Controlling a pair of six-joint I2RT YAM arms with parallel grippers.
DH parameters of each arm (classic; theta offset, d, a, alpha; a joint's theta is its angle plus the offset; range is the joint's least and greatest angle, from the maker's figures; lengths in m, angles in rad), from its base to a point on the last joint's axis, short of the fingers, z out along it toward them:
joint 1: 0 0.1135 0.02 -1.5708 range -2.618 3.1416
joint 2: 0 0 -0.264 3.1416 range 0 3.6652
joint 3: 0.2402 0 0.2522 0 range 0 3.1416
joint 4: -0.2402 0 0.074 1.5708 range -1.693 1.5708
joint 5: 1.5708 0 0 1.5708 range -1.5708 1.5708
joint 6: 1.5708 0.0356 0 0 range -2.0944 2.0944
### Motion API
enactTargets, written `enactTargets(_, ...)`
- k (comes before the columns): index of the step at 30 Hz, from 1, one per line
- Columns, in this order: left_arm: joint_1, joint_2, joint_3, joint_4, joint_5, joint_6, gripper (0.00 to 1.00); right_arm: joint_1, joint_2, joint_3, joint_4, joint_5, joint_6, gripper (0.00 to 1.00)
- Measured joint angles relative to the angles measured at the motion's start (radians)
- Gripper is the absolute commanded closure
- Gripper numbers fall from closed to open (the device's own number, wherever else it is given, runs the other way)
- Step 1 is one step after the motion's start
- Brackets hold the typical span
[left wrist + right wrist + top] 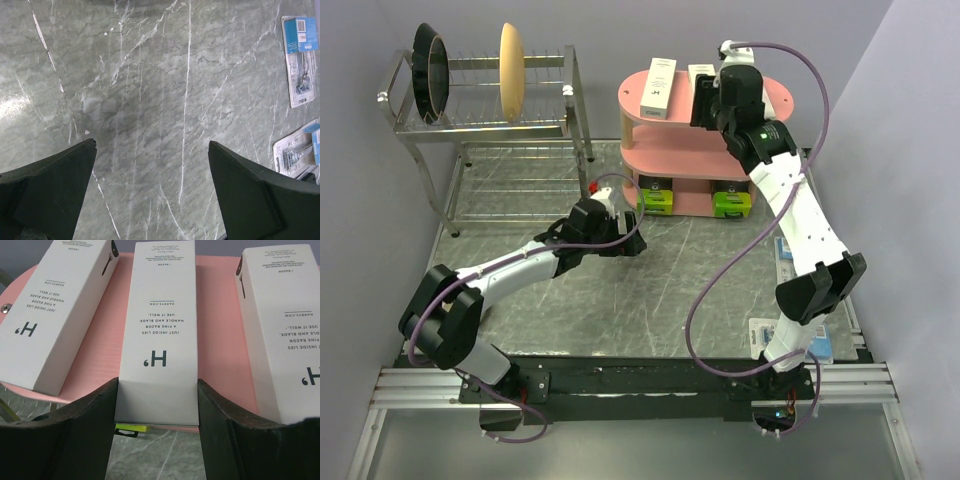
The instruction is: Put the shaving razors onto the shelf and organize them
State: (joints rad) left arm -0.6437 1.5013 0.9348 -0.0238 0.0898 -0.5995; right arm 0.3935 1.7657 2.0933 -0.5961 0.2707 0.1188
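Observation:
The pink shelf stands at the back centre. Three slim white razor boxes lie on its top board: left, middle, right. My right gripper is shut on the near end of the middle box, which overhangs the board's edge; in the top view the gripper hides the right box. Two black-and-lime boxes sit on the bottom tier. Two blue-card blister packs lie on the table at the right. My left gripper is open and empty over bare table.
A metal dish rack stands at the back left, holding black dishes and a tan bowl. The blister packs lie next to my right arm's base. The table is grey marble.

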Motion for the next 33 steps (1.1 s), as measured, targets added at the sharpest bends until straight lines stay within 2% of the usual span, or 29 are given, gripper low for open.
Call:
enactTargets(14,0.005,-0.038,-0.034,0.004,0.0,0.0,0.01,0.034,0.002,0.001,-0.006,0.133,0.09,0.36)
enactTargets(22,0.016,-0.05,-0.04,0.005,0.001,-0.004,0.01,0.043,0.032,0.037,-0.01,0.16,0.093,0.35)
enactTargets(24,0.017,-0.05,-0.041,0.006,0.002,-0.006,0.0,0.045,0.043,0.048,-0.009,0.164,0.092,0.29)
enactTargets(26,0.017,-0.05,-0.043,0.006,0.002,-0.007,0.01,0.048,0.049,0.053,-0.008,0.166,0.092,0.0)
enactTargets(33,0.017,-0.049,-0.043,0.004,0.003,-0.014,0.01,0.069,0.043,0.053,-0.022,0.163,0.064,0.0)
